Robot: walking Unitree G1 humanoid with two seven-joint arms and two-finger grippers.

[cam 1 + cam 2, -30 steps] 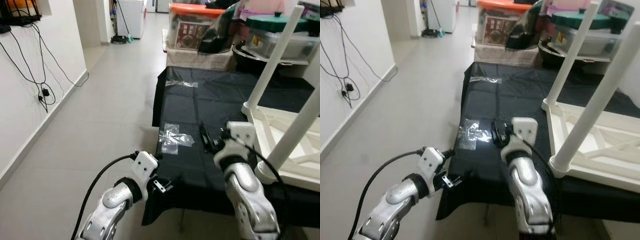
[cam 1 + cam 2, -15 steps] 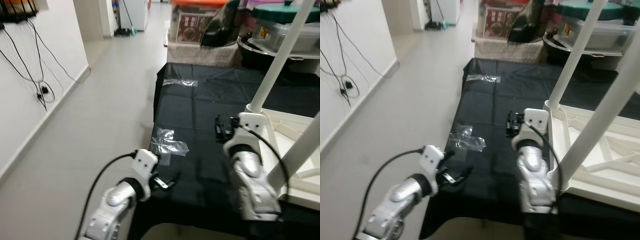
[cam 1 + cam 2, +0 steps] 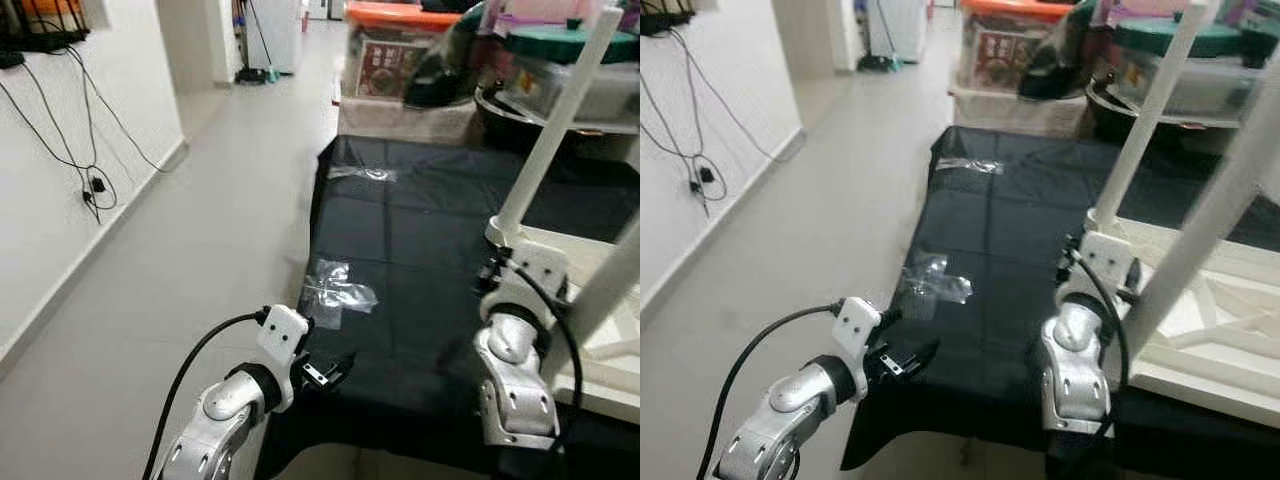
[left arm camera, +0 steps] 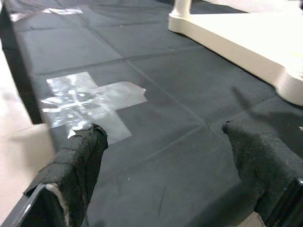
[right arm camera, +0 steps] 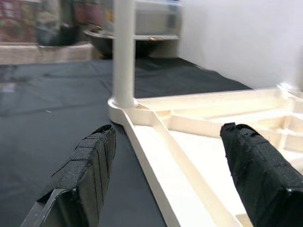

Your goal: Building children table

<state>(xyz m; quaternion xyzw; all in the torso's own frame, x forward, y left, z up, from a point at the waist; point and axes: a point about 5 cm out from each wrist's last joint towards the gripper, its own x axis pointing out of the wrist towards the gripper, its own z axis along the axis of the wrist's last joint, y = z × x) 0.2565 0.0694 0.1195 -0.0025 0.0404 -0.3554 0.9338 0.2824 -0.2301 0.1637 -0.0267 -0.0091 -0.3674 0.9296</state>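
The upturned white plastic children's table [image 3: 1200,300] lies on the black sheet [image 3: 400,250], directly ahead of the right gripper [image 5: 165,175], whose fingers are spread wide and hold nothing. The left gripper [image 4: 165,165] is likewise open and empty. Judged rigid, light and smooth: grasp a round leg [image 5: 124,52] near its base. Two legs visible; one frame; two patches of clear tape.

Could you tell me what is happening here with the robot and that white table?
The robot stands at a black sheet where a white children's table lies upside down, legs up. Its right claw, open, points at the table's corner by one leg. The left claw, open and empty, hovers at the sheet's near edge beside a cross of clear tape.
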